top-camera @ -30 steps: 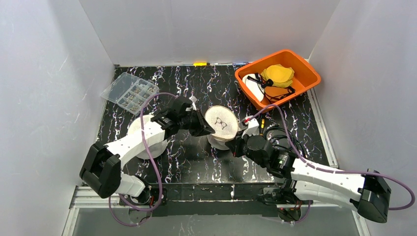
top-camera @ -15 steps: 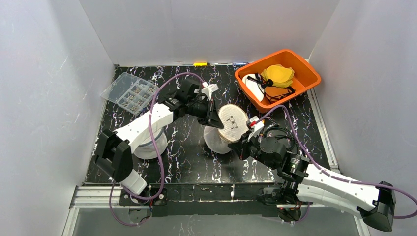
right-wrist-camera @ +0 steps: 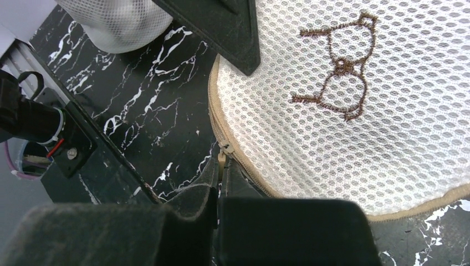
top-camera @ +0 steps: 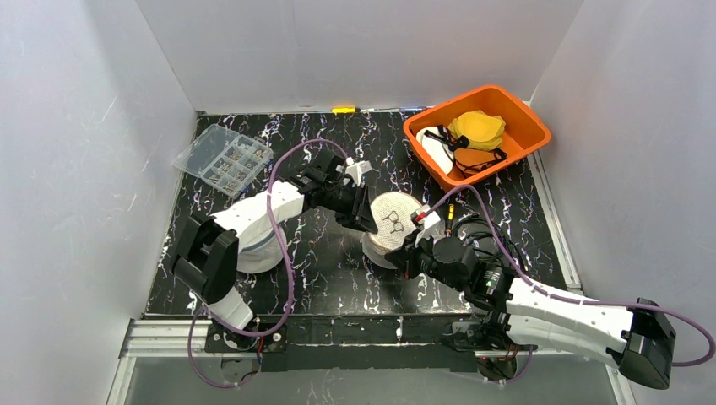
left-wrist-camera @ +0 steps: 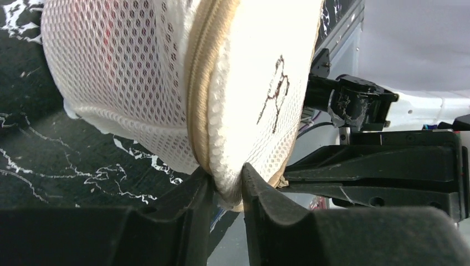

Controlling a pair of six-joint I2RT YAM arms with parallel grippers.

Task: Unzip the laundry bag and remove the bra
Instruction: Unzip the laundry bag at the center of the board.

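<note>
The laundry bag (top-camera: 391, 223) is a round white mesh pouch with a tan zipper rim and a brown embroidered bra mark, lying mid-table. My left gripper (top-camera: 365, 219) is shut on the bag's far-left rim; in the left wrist view its fingers (left-wrist-camera: 224, 191) pinch the mesh edge beside the zipper band (left-wrist-camera: 199, 105). My right gripper (top-camera: 408, 251) is at the bag's near edge, shut on the tan zipper pull (right-wrist-camera: 222, 159), with the bag's face (right-wrist-camera: 354, 105) beyond it. The bra inside is hidden by the mesh.
An orange bin (top-camera: 525, 118) with yellow and white bras stands at the back right. A clear parts box (top-camera: 222, 159) lies at the back left. A second white mesh bag (top-camera: 253, 245) sits under the left arm. White walls close in three sides.
The bag has come down from tilted upright to flatter. My left gripper moved toward me with its rim. My right gripper stayed at the near edge.
</note>
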